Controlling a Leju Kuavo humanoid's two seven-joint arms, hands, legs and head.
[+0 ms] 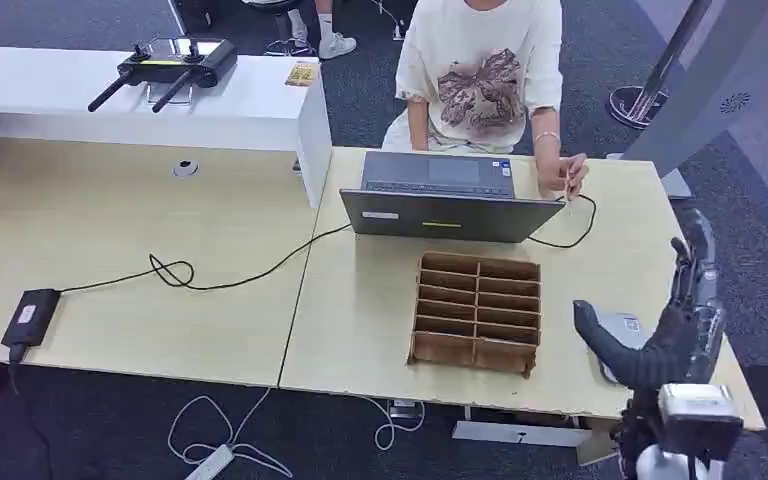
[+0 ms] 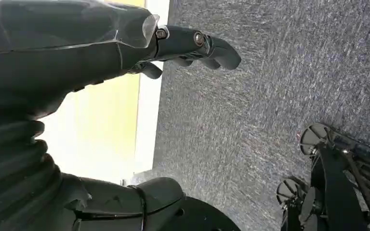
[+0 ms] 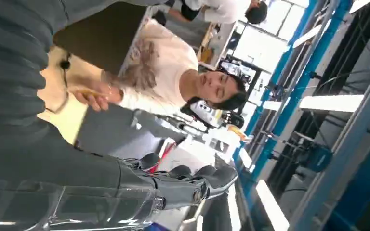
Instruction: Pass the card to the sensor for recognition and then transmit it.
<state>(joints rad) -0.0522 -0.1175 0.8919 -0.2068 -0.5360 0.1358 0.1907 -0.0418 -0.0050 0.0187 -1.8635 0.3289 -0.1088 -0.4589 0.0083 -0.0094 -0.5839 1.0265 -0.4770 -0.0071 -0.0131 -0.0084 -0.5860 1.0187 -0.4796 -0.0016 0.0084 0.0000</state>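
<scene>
My right hand [image 1: 678,318] is raised over the table's right end, fingers spread and nothing in it. In the right wrist view its fingers [image 3: 192,183] stretch out bare. Just under its thumb lies a small grey sensor box [image 1: 622,328], partly hidden. A person in a white T-shirt [image 1: 480,75] sits behind the table and pinches a thin tan piece, possibly the card [image 1: 568,180], also seen as a tan card [image 3: 87,92] in the wrist view. My left hand [image 2: 125,48] hangs beside the table's edge over grey carpet, its fingers [image 2: 200,45] loosely extended and holding nothing.
A wooden box with several compartments [image 1: 477,312] stands mid-table, left of the sensor. Behind it is an open grey laptop [image 1: 450,195] with a black cable [image 1: 220,280] running to a power brick [image 1: 28,315]. A white counter [image 1: 130,100] carries a controller. A chair base [image 2: 332,183] stands on the floor.
</scene>
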